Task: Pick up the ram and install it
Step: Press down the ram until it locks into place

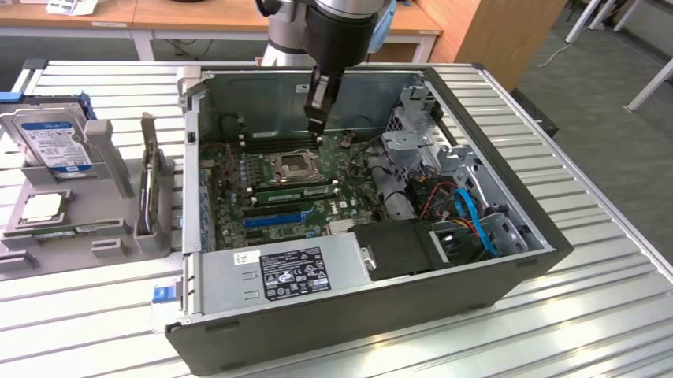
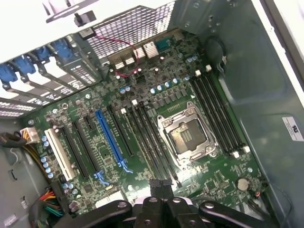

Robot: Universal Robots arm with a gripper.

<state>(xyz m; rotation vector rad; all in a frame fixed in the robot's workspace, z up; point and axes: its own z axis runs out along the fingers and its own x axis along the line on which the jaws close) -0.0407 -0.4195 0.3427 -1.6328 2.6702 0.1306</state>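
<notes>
One open computer case sits on the surface. Inside are one motherboard, one empty processor socket and one long blue slot. Outside the case, one hard drive stands in one grey holder.

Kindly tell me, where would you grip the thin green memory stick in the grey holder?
Probably the middle of the thin green memory stick, gripped across its two long sides, coming straight down: it lies lengthwise in the grey holder, open from above.
</notes>
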